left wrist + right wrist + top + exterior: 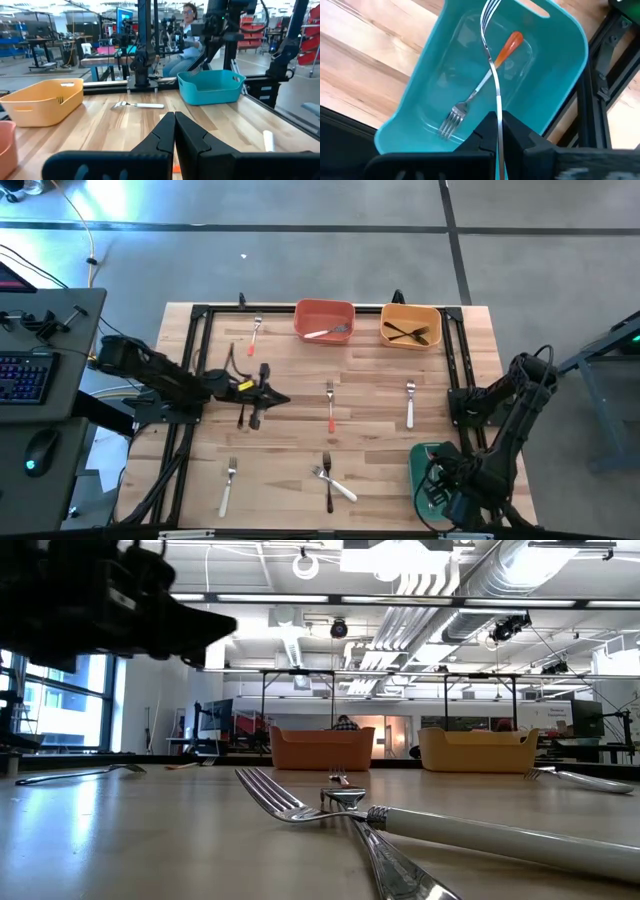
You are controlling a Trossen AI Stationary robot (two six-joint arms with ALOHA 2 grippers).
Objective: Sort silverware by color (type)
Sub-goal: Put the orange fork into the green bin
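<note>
My right gripper (498, 131) hangs over the teal bin (415, 95) at the table's near right corner, shut on a fork (490, 45) whose handle is hidden. A red-orange-handled fork (487, 75) lies in that bin. My left gripper (283, 398) is shut and hovers above the table's left middle, holding nothing. A red-handled fork (330, 408) and a white-handled one (410, 406) lie flat mid-table. Another white fork (228, 486) and a crossed black and white pair (330, 480) lie near the front edge. More forks (257, 333) lie at far left. My right gripper pinches the fork by its thin metal neck (498, 102) between the two fingers, which lie along it. The tines (490, 7) stick out ahead of the fingertips. The fork is lifted clear above the teal bin's floor, and the fingers hide its handle.
A red-orange bin (324, 318) holding a white-handled fork and a yellow bin (411, 325) holding black forks stand at the far edge. Black frame rails (195, 350) run along the table's left, far and right sides. A person sits beyond the table in the left wrist view.
</note>
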